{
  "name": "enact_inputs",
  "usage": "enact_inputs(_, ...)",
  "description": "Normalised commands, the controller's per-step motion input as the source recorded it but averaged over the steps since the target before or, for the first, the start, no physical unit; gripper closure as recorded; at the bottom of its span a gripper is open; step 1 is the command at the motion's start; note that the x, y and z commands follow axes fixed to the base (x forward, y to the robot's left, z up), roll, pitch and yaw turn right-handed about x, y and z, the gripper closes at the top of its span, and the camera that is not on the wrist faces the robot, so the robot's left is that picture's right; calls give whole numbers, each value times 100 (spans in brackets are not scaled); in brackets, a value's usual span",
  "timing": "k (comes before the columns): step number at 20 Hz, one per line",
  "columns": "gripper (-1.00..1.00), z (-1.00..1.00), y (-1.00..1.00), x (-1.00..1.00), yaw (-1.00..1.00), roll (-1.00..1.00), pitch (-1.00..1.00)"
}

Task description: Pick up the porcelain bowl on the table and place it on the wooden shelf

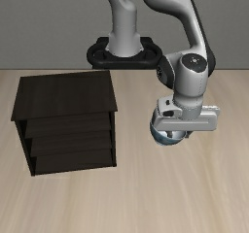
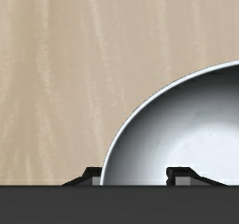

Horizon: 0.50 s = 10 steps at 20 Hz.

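Looking first at the exterior view: white round porcelain bowl [image 1: 162, 136] apparently resting on the pale wooden table [image 1: 214, 203], well apart from the dark wooden shelf [image 1: 68, 120] at the exterior view's left, and tucked directly beneath the two-finger gripper [image 1: 180, 132]. Judged as the grasping step, lift not yet begun. To do it well: sink just enough for a good bite on the wall, keep the rim centred in the gap, close firmly before any rise, then lift straight up to avoid tipping or slipping on the glazed surface. Pose of the arm [image 1: 122, 23]: arched high, folding down over the table, wrist bent so the hand points straight down. Turning to the wrist view: glossy curved rim passing between the fingertips [image 2: 89, 176], one outside over bare table, the other over the bowl's hollow; pincer spread wide, gripping nothing.
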Motion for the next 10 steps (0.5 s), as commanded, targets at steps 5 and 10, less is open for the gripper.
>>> enact_inputs(5, 100, 100, 0, 0, 0, 0, 0)
enact_inputs(10, 100, 100, 0, 0, 0, 0, 0)
